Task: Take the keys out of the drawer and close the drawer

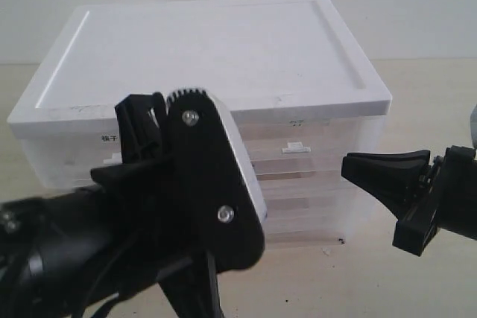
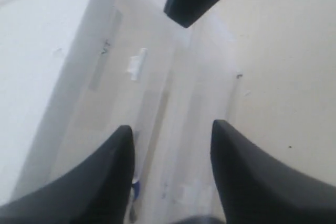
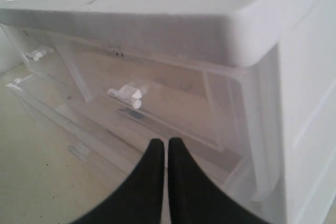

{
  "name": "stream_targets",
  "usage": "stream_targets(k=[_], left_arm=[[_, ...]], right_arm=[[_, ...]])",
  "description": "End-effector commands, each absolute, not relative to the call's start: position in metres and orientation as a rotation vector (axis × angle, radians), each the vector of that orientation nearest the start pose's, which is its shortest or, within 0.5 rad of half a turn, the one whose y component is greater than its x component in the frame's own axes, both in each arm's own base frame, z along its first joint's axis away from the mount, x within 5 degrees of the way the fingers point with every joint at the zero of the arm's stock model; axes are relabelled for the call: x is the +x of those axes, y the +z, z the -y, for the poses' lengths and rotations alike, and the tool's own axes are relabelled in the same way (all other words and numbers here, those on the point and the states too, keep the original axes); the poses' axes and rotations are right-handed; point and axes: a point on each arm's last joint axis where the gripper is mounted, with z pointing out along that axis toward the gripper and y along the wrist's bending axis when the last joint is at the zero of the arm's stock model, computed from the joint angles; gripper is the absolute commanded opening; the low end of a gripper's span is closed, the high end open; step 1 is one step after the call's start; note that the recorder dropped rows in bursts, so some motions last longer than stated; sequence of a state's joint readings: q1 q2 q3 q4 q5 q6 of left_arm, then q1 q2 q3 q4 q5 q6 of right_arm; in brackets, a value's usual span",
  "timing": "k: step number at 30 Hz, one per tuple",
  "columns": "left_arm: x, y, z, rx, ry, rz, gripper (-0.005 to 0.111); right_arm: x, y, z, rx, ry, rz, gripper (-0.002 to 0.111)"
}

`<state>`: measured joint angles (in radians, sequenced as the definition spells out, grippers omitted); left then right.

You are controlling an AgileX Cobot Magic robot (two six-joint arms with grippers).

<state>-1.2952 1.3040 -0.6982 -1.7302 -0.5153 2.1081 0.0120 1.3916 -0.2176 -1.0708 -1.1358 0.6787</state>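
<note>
Though little of it shows, item one is the keys (image 2: 135, 188): a sliver of blue, probably the round tag, just beside the inner edge of one finger of the left gripper (image 2: 172, 125), low against the clear fronts of the drawer unit (image 1: 223, 42). The rest of the bunch is hidden. Long axis and heading: not to be told from so small a patch.

Left gripper: jaws well apart, nothing between them.

Right gripper (image 3: 167, 142): fingers pressed together, empty, off the unit's right front corner, pointed toward a small white handle (image 3: 128, 94) without touching it.

Drawer: the left arm blocks it from where I stand; pulled out or pushed in, I cannot say.

Progress, by my reckoning: the keys are in neither grip, and whether they lie in the drawer or out on the table (image 1: 358, 281) is unclear. The closing looks unconfirmed at best.
</note>
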Motion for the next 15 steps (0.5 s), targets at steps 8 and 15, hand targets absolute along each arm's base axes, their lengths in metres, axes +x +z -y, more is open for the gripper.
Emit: stream_targets(k=[8, 15], left_arm=[[0.145, 0.253, 0.221, 1.206, -0.090, -1.739, 0.032], [0.132, 0.255, 0.238, 1.249, -0.649, -1.735, 0.031]], right_arm=[[0.176, 0.180, -0.074, -0.636, 0.863, -1.711, 0.000], [0.176, 0.181, -0.074, -0.636, 0.866, -1.707, 0.000]])
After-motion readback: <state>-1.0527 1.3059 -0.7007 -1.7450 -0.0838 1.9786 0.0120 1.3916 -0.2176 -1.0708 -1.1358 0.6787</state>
